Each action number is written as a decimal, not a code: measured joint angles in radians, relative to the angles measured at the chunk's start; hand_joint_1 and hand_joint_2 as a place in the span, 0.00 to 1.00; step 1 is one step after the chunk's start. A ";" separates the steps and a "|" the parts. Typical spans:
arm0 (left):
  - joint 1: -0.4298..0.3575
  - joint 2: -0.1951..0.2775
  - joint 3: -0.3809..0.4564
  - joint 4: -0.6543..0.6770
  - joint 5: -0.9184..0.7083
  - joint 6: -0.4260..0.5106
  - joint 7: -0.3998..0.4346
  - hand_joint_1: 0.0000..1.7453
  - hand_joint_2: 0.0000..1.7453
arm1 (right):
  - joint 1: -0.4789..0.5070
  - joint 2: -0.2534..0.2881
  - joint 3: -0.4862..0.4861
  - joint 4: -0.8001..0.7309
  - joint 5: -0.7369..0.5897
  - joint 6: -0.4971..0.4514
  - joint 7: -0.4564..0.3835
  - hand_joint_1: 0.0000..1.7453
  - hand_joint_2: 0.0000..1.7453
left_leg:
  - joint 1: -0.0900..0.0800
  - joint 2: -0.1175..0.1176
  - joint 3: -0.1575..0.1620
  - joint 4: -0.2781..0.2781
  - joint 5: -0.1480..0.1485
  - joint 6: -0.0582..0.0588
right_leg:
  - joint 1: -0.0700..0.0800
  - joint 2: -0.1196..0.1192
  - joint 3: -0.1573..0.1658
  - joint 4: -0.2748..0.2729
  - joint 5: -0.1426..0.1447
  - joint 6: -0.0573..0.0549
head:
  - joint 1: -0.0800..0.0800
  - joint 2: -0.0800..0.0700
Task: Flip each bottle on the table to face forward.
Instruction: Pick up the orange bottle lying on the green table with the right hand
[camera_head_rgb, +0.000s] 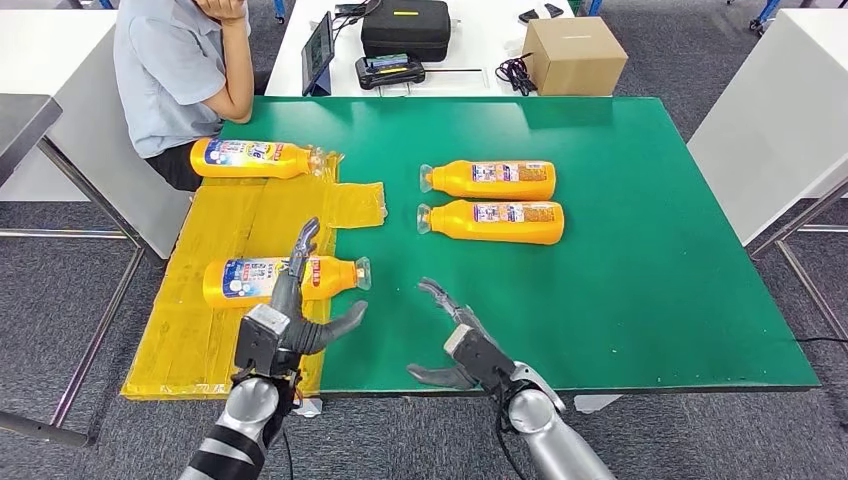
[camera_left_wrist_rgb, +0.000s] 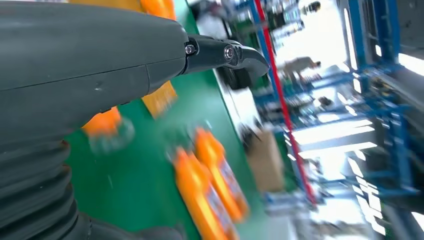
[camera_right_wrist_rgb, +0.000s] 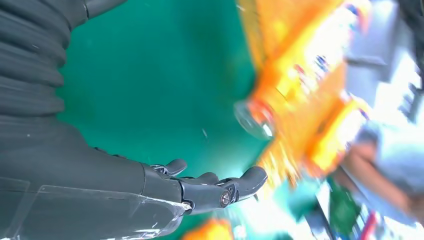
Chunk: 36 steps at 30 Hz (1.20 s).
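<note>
Your left hand (camera_head_rgb: 290, 318) hovers with fingers spread and nothing held, just short of the nearest orange plastic bottle (camera_head_rgb: 285, 279) lying on yellow sheeting (camera_head_rgb: 200, 330), likely poised to turn it. Your right hand (camera_head_rgb: 462, 345), also spread and holding nothing, is moving quickly, apart from the two orange bottles (camera_head_rgb: 492, 201) beyond it.

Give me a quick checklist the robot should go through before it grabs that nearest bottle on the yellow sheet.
1. Left robot hand free to grasp: ok, fingers spread, holding nothing.
2. Right robot hand free: ok, open above the green table.
3. Nearest bottle within reach: ok, lying just beyond the left fingers.
4. Bottle clear of neighbours: ok, nothing touches it.
5. Seated person clear of the path: ok, at the far corner.
6. Cap tightly closed: cannot tell.
</note>
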 joint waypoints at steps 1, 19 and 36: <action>0.015 0.000 -0.012 -0.025 0.025 -0.014 0.004 0.00 1.00 | 0.012 0.004 -0.015 -0.026 -0.012 -0.009 0.000 0.00 0.75 | 0.000 0.000 0.000 0.000 0.000 0.000 | 0.000 0.000 0.000 0.000 0.000 0.000 | 0.000 0.000; 0.280 0.049 -0.061 -0.281 0.053 -0.019 0.071 0.00 1.00 | 0.195 0.151 -0.124 -0.304 -0.005 -0.344 0.070 0.00 1.00 | 0.000 0.000 0.000 -0.001 -0.001 -0.001 | 0.000 0.000 -0.001 0.000 -0.001 -0.001 | 0.000 0.000; 0.310 0.053 -0.019 -0.324 -0.023 -0.026 0.062 0.00 1.00 | 0.262 0.162 -0.128 -0.417 0.011 -0.439 0.044 0.00 1.00 | 0.000 0.000 0.000 -0.001 0.000 0.000 | 0.000 0.000 0.000 0.000 0.000 -0.001 | 0.000 0.000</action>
